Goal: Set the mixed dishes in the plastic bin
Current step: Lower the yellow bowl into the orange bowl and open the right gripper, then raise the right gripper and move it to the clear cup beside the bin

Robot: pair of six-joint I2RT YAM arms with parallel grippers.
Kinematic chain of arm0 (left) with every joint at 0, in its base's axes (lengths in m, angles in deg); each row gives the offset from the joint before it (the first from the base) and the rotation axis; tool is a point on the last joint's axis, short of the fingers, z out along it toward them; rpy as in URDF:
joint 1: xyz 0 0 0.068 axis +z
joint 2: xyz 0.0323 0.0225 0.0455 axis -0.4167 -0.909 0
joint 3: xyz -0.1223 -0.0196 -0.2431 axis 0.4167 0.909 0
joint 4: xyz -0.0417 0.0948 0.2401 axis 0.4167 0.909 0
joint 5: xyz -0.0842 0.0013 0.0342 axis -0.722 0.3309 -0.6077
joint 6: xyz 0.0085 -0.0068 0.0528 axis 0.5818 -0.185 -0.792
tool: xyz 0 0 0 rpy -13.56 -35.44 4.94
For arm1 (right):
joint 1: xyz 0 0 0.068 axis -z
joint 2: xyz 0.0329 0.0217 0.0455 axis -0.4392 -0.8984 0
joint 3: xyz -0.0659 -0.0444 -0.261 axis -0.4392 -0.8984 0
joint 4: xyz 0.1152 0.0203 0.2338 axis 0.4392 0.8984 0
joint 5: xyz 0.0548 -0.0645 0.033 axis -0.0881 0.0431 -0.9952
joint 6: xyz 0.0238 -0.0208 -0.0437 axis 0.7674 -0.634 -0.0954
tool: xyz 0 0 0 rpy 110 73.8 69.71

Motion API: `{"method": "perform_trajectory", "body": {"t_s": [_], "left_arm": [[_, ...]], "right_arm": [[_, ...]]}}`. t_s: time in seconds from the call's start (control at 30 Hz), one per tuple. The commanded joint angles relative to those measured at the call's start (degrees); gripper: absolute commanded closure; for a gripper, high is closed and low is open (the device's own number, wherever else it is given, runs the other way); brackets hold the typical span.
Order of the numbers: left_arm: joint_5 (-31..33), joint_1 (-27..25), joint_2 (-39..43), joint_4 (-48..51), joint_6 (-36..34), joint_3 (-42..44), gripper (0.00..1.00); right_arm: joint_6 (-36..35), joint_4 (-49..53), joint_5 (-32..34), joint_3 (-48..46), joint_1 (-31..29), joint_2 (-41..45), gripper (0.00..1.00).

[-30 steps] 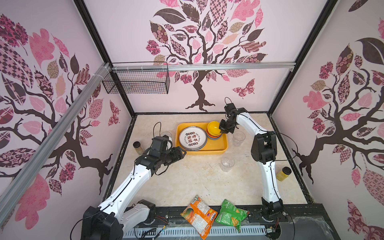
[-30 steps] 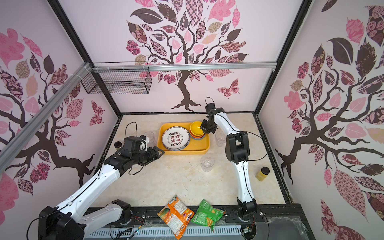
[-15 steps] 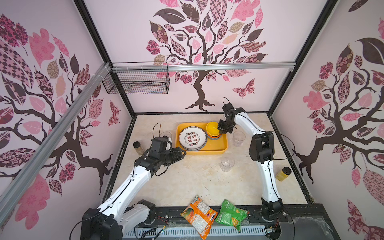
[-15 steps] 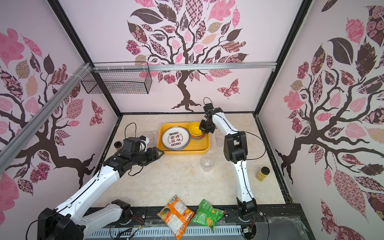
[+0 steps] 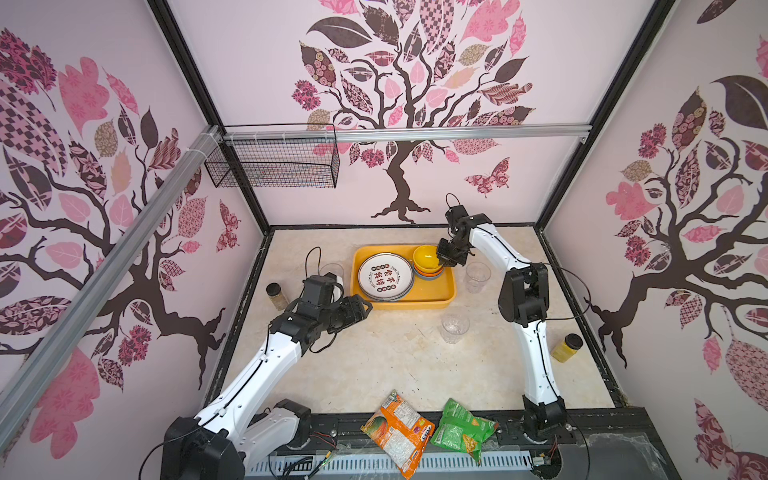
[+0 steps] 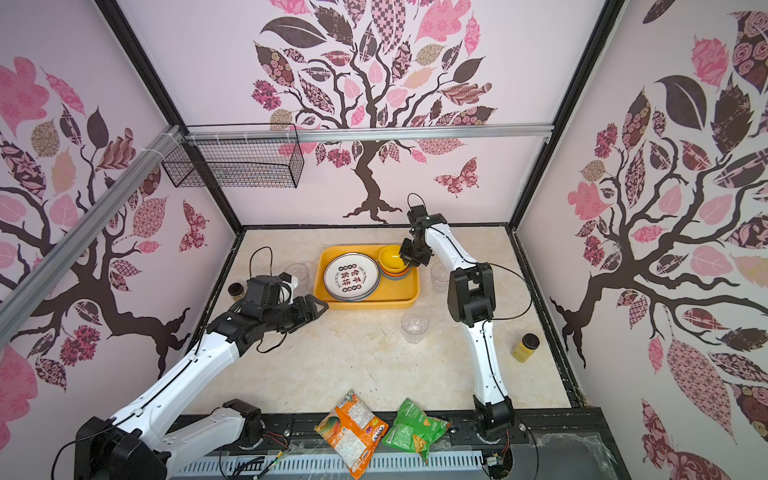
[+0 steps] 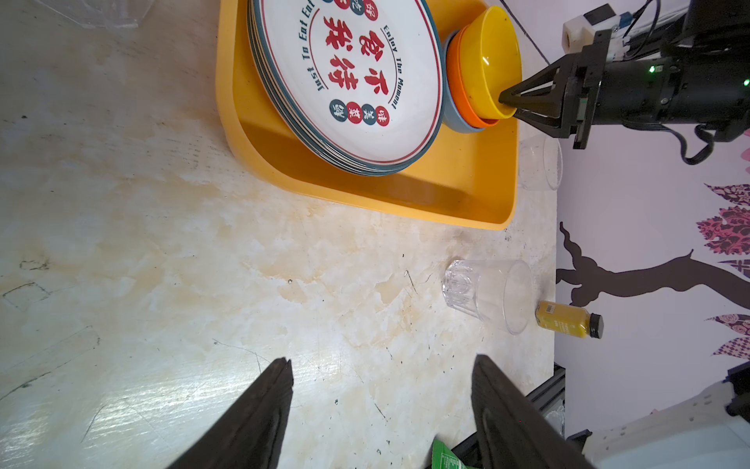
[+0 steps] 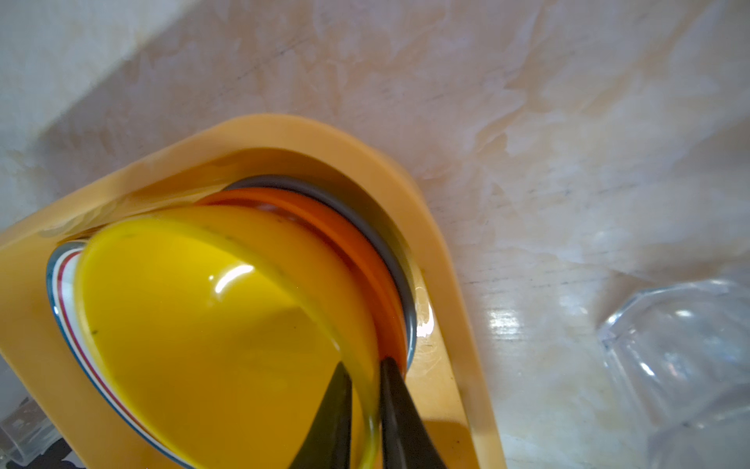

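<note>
3 bowls (image 6: 392, 262) are sitting nested in the far right corner of the plastic bin (image 5: 405, 303): the blue bowl (image 7: 458, 124) lowest, the orange bowl (image 7: 456, 81) in it, and the yellow bowl (image 5: 424, 255) leaning tilted on top. The right gripper (image 8: 364, 365) is straddling the yellow bowl's rim, 1 finger inside and 1 outside, barely apart; whether it is pinching the rim, I cannot tell. A stack of plates (image 5: 385, 276) is filling the bin's left part. The left gripper (image 7: 382, 361) is hovering empty with jaws spread wide, just near-left of the bin. 3 clear cups are standing on the table (image 5: 374, 353) outside the bin: the left cup (image 5: 331, 270), the right cup (image 5: 477, 277) and the near cup (image 5: 455, 328).
</note>
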Motion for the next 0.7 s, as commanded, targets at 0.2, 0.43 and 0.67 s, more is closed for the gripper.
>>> {"method": "perform_trajectory", "body": {"t_s": [0.2,0.43,0.67], "left_arm": [[-0.5,0.2,1.4,-0.6,-0.1,0.9,0.28],[-0.5,0.2,1.6,-0.2,-0.8,0.0,0.28],[-4.2,0.2,0.3,-1.7,-2.0,-0.9,0.28]], "right_arm": [[-2.2,2.7,3.0,2.9,-0.6,1.9,0.77],[-3.3,0.5,5.2,-2.3,-0.7,8.4,0.74],[-3.3,-4.4,6.5,-12.3,-0.7,17.3,0.73]]}}
